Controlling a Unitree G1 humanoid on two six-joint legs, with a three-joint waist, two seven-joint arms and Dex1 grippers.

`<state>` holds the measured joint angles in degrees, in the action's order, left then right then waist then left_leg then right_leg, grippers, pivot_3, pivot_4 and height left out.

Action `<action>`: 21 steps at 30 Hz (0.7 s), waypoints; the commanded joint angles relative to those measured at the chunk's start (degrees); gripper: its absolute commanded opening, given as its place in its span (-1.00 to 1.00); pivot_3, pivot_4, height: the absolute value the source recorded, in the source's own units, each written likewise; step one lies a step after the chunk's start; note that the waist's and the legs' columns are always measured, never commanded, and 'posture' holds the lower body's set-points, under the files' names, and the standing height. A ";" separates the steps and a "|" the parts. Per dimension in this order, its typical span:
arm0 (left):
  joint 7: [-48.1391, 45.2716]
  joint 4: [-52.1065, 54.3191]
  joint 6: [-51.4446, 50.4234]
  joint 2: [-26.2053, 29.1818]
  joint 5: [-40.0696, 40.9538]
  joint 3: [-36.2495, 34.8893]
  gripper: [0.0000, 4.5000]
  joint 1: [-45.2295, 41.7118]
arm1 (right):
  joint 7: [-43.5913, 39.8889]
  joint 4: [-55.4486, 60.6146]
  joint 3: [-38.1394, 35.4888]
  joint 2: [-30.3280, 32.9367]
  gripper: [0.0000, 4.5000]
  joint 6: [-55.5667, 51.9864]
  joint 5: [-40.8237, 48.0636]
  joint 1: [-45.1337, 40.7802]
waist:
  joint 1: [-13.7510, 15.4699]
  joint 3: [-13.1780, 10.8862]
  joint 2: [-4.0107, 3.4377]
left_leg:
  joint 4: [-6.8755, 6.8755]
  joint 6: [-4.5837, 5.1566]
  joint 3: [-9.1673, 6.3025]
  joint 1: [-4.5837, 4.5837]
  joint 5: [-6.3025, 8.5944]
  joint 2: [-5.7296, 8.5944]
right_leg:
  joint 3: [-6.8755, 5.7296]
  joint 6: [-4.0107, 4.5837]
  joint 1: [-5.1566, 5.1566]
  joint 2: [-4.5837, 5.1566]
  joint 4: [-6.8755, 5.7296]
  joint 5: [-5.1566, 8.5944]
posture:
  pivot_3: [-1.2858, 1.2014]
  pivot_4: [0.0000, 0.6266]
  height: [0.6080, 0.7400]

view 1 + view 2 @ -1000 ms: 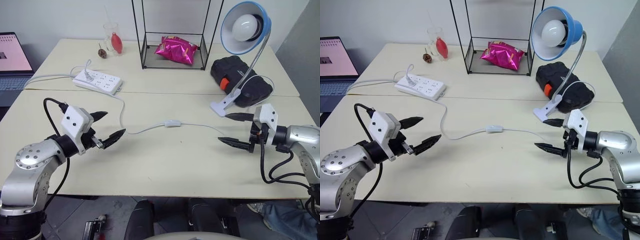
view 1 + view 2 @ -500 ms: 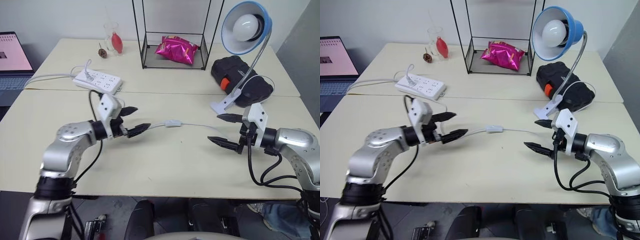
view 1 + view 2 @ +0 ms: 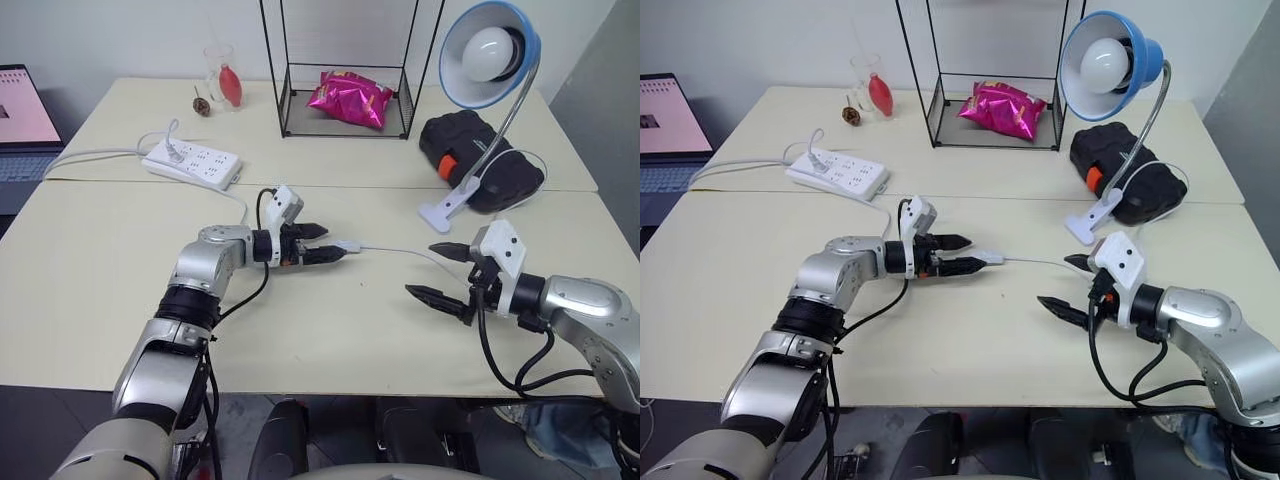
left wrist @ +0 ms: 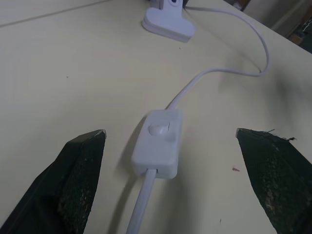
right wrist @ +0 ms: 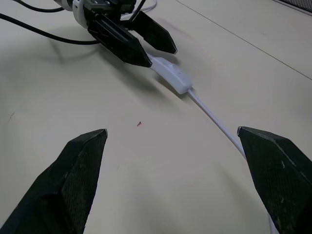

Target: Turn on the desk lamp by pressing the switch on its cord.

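The desk lamp stands unlit at the back right, its white clip base resting on the table. Its thin white cord runs left to the small white switch, which lies flat mid-table. My left gripper is open and just left of the switch, its black fingertips on either side of the cord at the switch's near end. In the left wrist view the switch lies between the spread fingers, untouched. My right gripper is open, low over the table, to the right of the switch and beside the cord.
A white power strip lies at the back left, its cable curving toward my left arm. Behind stand a black wire rack with a pink snack bag, a black case, a glass and a laptop.
My left arm has swung from the table's left side rightward and forward, bringing its open gripper up to the switch. The right gripper has drifted slightly left. Both stay open.
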<state>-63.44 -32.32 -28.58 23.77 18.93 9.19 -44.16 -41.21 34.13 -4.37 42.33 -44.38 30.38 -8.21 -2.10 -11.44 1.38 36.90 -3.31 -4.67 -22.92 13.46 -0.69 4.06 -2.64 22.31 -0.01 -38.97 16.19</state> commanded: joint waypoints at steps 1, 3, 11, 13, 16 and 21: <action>-2.28 -3.09 1.32 -0.72 -1.56 0.25 0.99 -2.34 | 0.80 3.26 -1.59 0.77 1.00 -0.64 1.19 -0.31 | 0.09 0.00 0.00 | 0.00 0.00 -0.01 -0.01 0.00 0.00 | 0.00 0.00 0.00 0.00 0.00 0.00 | 0.03 -0.52 1.00; -3.56 -4.48 0.98 -1.05 -2.27 0.58 0.99 -2.76 | 1.04 3.61 -1.52 0.80 1.00 -1.09 1.42 -0.70 | 0.12 0.00 0.00 | 0.01 0.00 0.00 -0.01 0.00 0.01 | 0.00 0.00 0.00 0.00 0.00 0.00 | 0.03 -0.52 1.00; -6.41 -6.10 0.61 -2.23 -3.78 0.62 0.82 -3.25 | 1.16 4.07 -1.15 1.11 1.00 -1.85 1.91 -1.73 | 0.20 0.00 0.00 | 0.02 0.00 -0.01 -0.01 0.00 0.01 | 0.00 -0.02 -0.01 0.01 0.00 0.01 | 0.03 -0.52 1.00; -6.69 -6.22 0.63 -2.46 -4.04 0.60 0.65 -3.12 | 1.10 4.16 -1.16 1.17 1.00 -2.02 2.01 -1.82 | 0.22 0.00 0.00 | 0.02 0.00 -0.01 -0.01 0.00 0.01 | 0.01 -0.02 -0.01 0.01 0.00 0.01 | 0.03 -0.52 1.00; -6.75 -6.43 1.36 -2.75 -4.76 0.59 0.39 -2.88 | 1.10 4.29 -1.20 1.31 1.00 -2.16 2.13 -1.81 | 0.25 0.00 0.00 | 0.02 0.00 -0.02 -0.02 0.00 0.01 | 0.00 -0.02 -0.01 0.01 0.00 0.01 | 0.03 -0.52 1.00; -6.68 -5.69 2.52 -3.32 -5.64 0.65 -0.10 -2.16 | 1.18 4.38 -1.21 1.60 1.00 -2.13 2.25 -1.54 | 0.22 0.00 0.00 | 0.01 0.00 -0.02 -0.01 0.00 0.01 | 0.00 -0.02 -0.01 0.01 0.00 0.01 | 0.03 -0.52 1.00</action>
<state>-69.46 -39.00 -26.92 20.91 13.42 9.72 -46.37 -39.97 36.29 -4.41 43.39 -46.88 31.73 -9.60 -1.87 -11.44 1.38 36.91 -3.31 -4.69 -22.94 13.46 -0.68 4.07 -2.66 22.30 -0.01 -38.96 16.20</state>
